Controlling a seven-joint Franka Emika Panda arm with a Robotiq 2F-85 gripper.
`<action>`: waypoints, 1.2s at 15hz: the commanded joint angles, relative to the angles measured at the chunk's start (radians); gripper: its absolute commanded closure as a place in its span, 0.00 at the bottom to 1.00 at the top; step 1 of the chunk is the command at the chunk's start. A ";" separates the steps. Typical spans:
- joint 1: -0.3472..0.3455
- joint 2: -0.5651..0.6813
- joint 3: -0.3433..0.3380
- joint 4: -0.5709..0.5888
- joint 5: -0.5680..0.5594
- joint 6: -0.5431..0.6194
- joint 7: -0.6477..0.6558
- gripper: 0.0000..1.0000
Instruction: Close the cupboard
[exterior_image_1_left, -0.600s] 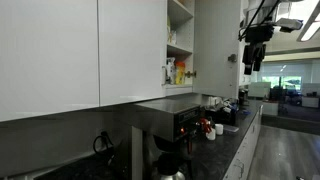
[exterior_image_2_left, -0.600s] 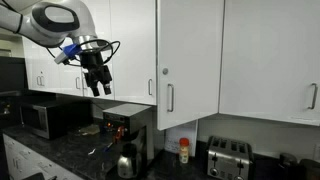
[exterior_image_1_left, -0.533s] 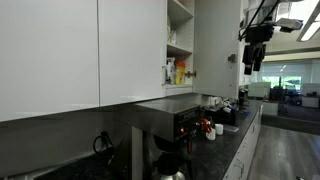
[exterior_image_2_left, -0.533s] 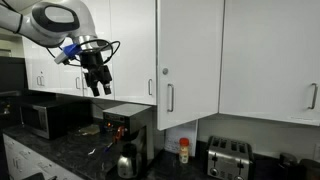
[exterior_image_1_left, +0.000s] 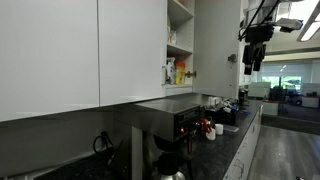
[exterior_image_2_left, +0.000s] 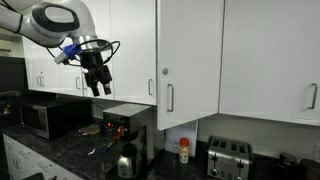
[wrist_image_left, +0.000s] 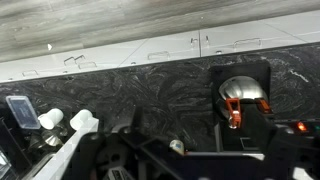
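Observation:
The cupboard (exterior_image_1_left: 181, 40) is open in an exterior view, showing white shelves with yellow and white containers (exterior_image_1_left: 177, 72). Its flat white door (exterior_image_1_left: 217, 50) stands swung out. The door (exterior_image_2_left: 190, 60) also shows face-on in an exterior view, with a slim metal bar handle (exterior_image_2_left: 170, 97). My gripper (exterior_image_2_left: 97, 88) hangs in the air beside the door, apart from it, fingers pointing down and spread with nothing between them. In an exterior view the gripper (exterior_image_1_left: 252, 62) is past the door's outer edge. The wrist view looks down on the counter; the cupboard door is not in that view.
A black coffee machine (exterior_image_2_left: 126, 122) stands on the dark stone counter (wrist_image_left: 150, 85) below my gripper, with a metal pot (wrist_image_left: 243, 90) on it. A microwave (exterior_image_2_left: 45, 118), a toaster (exterior_image_2_left: 228, 158) and a small bottle (exterior_image_2_left: 184, 150) also sit there. White cups (wrist_image_left: 82, 120) are nearby.

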 joint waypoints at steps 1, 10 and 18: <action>0.007 0.001 -0.005 0.003 -0.004 -0.004 0.004 0.00; -0.031 -0.057 -0.010 0.058 -0.058 0.043 0.052 0.00; -0.142 -0.048 -0.118 0.140 -0.139 0.237 0.070 0.00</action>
